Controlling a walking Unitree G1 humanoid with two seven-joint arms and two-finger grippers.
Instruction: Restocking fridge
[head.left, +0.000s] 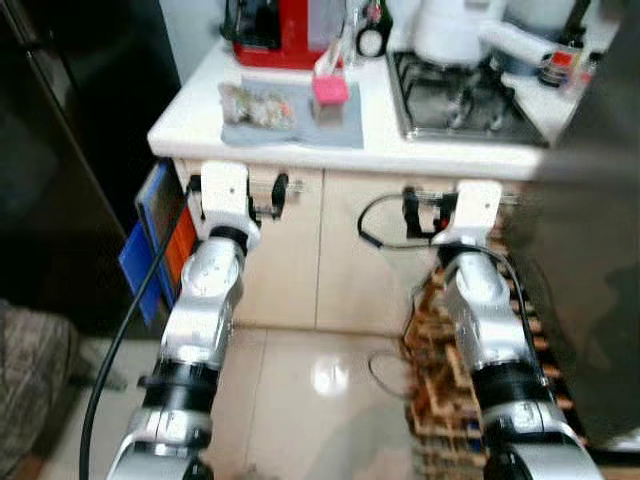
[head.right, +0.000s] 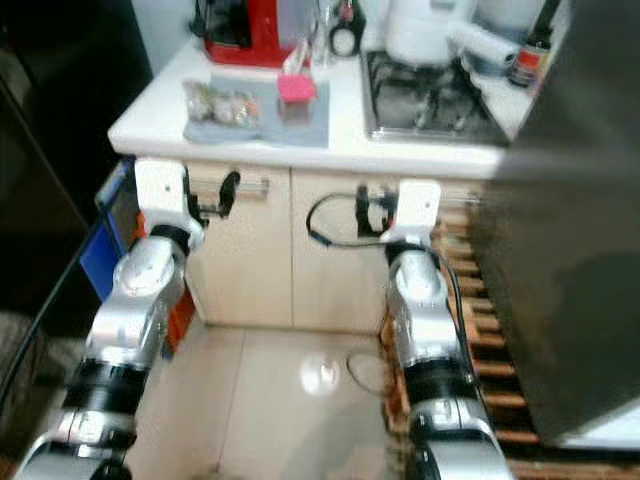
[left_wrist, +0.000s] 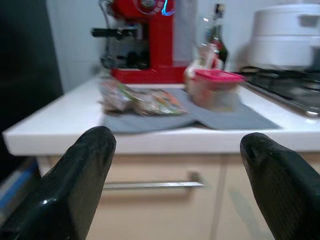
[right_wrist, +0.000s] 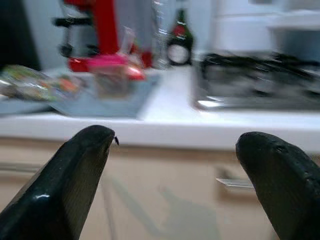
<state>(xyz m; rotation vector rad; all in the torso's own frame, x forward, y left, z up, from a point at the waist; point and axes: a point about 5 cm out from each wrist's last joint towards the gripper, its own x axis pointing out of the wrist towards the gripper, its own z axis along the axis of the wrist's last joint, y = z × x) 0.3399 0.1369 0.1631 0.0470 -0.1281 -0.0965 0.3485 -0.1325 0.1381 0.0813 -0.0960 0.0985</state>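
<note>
Two silver arms are reaching forward in the left eye view, both stopping short of a white tabletop (head.left: 200, 120) in the upper half of the frame. On it, a grey rectangular mat (head.left: 290, 125) is carrying a clear crinkled bag of mixed food (head.left: 256, 104) at its left end and a small clear tub with a pink lid (head.left: 329, 95) at its right end. The left tool (head.left: 268, 196) is hanging at the upper left centre, short of the tabletop's front edge, in front of the cream cabinet drawer (head.left: 290, 190). The right tool (head.left: 420, 212) is sitting to the right of centre, level with it.

Right eye view: the same layout is showing, with a red coffee machine (head.right: 245, 30) behind the mat and a steel gas hob (head.right: 425, 100) to the right.

Left wrist view: the two black fingers (left_wrist: 75, 180) are standing wide apart, holding nothing; bag and tub are lying ahead, the bag's long axis running across the frame.

Right wrist view: its fingers (right_wrist: 70, 180) are likewise spread wide and empty, with the tub up and toward the frame's left.

Judging from this, the left arm is nearer the bag, and either tool must move forward over the edge first.
</note>
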